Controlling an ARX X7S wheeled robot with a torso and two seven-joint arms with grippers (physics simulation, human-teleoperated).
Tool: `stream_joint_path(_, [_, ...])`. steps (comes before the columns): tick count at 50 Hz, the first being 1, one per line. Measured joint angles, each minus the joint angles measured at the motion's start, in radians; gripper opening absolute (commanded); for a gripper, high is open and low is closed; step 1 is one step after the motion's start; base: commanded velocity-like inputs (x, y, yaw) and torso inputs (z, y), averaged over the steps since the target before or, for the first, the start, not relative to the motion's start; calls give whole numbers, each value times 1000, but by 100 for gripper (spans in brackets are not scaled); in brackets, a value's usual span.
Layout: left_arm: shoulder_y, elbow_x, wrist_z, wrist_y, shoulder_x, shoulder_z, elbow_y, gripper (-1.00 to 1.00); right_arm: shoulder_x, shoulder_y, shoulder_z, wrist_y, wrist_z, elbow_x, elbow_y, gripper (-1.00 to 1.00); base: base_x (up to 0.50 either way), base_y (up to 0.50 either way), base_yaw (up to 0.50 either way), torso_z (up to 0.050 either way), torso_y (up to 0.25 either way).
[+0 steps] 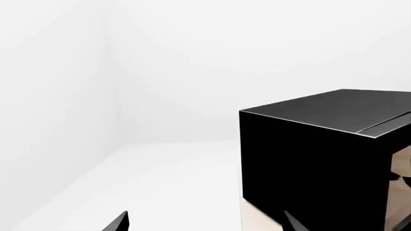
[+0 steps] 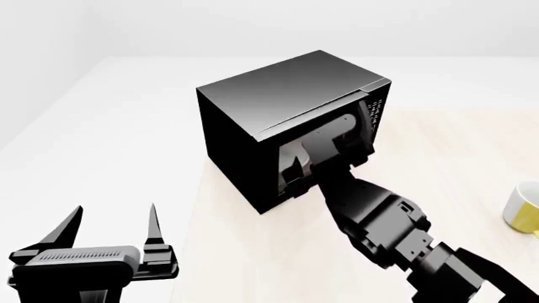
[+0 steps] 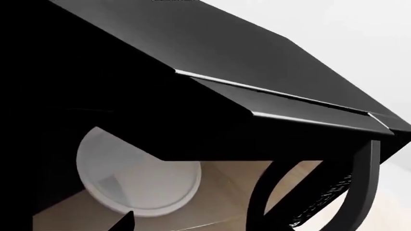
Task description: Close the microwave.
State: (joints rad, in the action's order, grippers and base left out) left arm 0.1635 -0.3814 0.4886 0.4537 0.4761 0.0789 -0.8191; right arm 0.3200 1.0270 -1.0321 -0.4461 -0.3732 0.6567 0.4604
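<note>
The microwave [image 2: 278, 101] is a glossy black box standing on a pale wooden table [image 2: 244, 259]. Its keypad panel [image 2: 377, 110] shows at its far end. My right gripper [image 2: 313, 170] is pressed up against the windowed door, jaws open and holding nothing. Up close, the right gripper [image 3: 192, 225] faces the door window, with the white round plate [image 3: 138, 180] behind the glass and the curved black handle [image 3: 359, 192] to one side. The door lies close against the body. My left gripper [image 2: 115, 218] hangs open and empty, well off the microwave's rear corner [image 1: 308, 163].
A yellow-and-white mug [image 2: 526, 207] stands at the table's right edge. The table's left edge [image 2: 189, 252] runs just beside the left gripper [image 1: 205, 227]. White floor and walls [image 1: 128, 96] surround the table.
</note>
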Motion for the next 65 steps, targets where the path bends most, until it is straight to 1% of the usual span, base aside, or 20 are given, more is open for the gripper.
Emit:
stream_joint_path(23, [-1,-4,6,-1,5,4,-1,100,-8,25,-67,65,34,18,55,100,17,4,11,-1,0])
stream_joint_path(33, [-4,-4,8,0,6,9,2,100,8,18,-50,71,16,-18,37,100,9,3,9,0,0])
stream_joint_path(52, [-7,-4,11,-2,8,17,5,100,117,-40,30,29,-113,-42,-193,100,0,0,0,0,0])
stream_joint_path(65, [-9,-4,13,-6,10,20,10,100,219,-85,88,-14,-224,12,-457,100,0,0,0,0,0])
